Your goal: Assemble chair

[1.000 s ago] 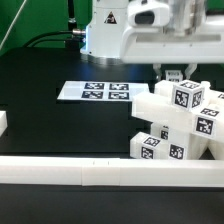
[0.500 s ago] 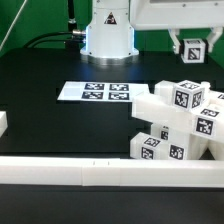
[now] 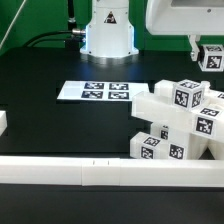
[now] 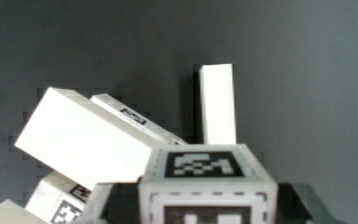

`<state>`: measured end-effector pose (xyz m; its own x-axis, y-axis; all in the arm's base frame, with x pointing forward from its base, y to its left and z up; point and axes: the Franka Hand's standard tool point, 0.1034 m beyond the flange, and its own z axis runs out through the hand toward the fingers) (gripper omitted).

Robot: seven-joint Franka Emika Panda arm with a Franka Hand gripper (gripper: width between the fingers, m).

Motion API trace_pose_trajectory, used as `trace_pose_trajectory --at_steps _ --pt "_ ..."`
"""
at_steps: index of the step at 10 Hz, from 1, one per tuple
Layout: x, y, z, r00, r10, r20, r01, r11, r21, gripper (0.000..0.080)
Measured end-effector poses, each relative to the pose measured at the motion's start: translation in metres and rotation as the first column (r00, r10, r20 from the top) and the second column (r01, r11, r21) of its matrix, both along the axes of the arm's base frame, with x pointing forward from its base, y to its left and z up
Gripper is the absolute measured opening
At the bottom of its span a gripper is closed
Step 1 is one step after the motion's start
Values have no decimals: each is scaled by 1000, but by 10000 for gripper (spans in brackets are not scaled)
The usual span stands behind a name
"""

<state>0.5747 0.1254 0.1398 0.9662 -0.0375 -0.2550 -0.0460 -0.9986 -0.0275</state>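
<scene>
One small tagged cube (image 3: 211, 56) appears clamped in the gripper (image 3: 209, 50), held high at the exterior view's right edge, with the chair (image 3: 178, 122) standing on the black table (image 3: 60, 130) almost directly below it.

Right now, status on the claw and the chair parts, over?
Claw shut on a tagged cube, raised clear of the table. Chair stack sits at the exterior view's right. Marker board flat, nothing in the way.
</scene>
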Motion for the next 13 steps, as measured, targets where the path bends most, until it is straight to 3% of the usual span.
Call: trace_pose_trajectory --at_steps 2,4,13 --pt "-6 1 -10 994 80 80 -80 997 -1 284" --pt "5 0 -12 979 137 154 -140 990 4 284" --pt "8 -6 -14 975 148 166 -150 989 4 284"
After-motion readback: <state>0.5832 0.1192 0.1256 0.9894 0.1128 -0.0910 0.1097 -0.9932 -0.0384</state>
